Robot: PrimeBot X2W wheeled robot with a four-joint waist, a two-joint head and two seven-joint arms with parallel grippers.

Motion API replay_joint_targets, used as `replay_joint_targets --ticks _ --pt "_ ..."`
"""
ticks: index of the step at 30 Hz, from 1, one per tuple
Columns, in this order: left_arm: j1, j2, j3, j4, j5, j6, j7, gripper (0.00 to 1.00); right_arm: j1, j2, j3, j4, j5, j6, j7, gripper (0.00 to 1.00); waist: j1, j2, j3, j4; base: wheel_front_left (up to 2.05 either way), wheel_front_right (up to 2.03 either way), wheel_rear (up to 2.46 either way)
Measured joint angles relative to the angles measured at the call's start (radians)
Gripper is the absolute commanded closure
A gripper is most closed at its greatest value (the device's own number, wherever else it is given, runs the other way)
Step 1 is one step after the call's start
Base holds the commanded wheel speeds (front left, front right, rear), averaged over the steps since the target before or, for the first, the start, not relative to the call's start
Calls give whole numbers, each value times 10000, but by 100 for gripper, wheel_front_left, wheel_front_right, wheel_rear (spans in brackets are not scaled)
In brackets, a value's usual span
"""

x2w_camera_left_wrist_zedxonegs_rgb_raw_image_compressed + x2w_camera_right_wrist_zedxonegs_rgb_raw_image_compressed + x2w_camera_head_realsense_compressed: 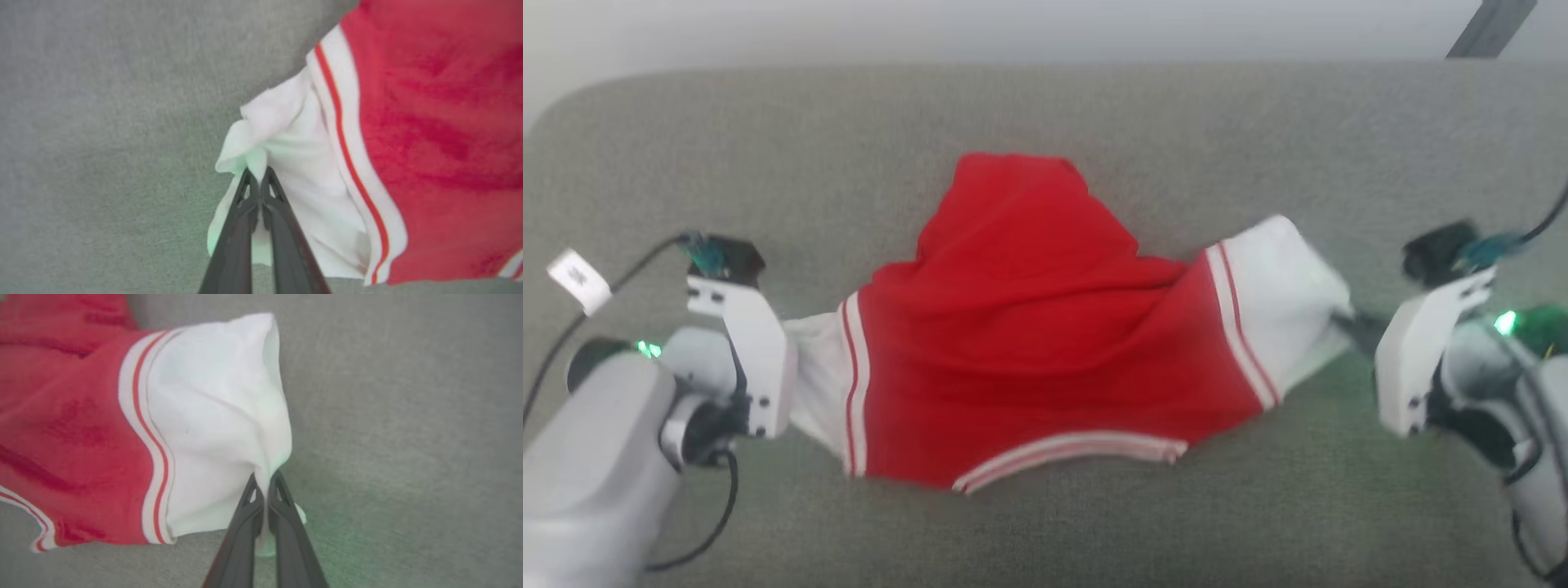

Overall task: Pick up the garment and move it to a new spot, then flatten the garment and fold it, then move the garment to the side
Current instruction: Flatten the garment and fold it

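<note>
A grey, felt-like surface (1045, 523) is filling most of the head view, its far left corner rounded. Beyond its far edge a pale, blurred wall (931, 33) is showing, and a dark bar (1494, 28) is slanting in at the top right. A black cable (556, 343) bearing a white tag (578, 280) is trailing beside the left arm. Green lights are glowing on both wrists, tinting the cloth nearby.

The garment (1029, 327) is lying across the middle of the surface, stretching sideways between the two grippers. Its red middle is bunching into folds and rising to a hump toward the far edge. A white panel, bordered by white trim with a red stripe, is sitting at each end. The left gripper (256, 173) is pinching a gathered fold of the left white panel, its fingers pressing together on the cloth. The right gripper (265, 477) is pinching the right white panel the same way, the cloth puckering at its tips. Whether the ends are hanging clear of the surface I cannot tell.
</note>
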Motion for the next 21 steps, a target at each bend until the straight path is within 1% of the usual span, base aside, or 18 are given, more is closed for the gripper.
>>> replay_joint_targets --ticks 5,12,17,21 --pt "-552 316 224 -857 -81 82 345 100 -513 -232 -399 -522 169 0 -219 100 0 0 -667 -93 0 0 0" --pt "-1779 604 454 -1912 0 148 717 100 -1635 -263 -926 -1183 75 0 -466 100 0 1 -1685 -215 0 0 0" --pt "-2952 648 608 -2027 176 134 755 100 -2721 -36 -1243 -1195 -236 0 -815 100 0 1 -2228 -317 0 0 0" --pt "-3889 579 708 -1866 474 117 466 100 -3604 184 -1450 -1022 -541 0 -1285 100 0 1 -2415 -372 0 0 0"
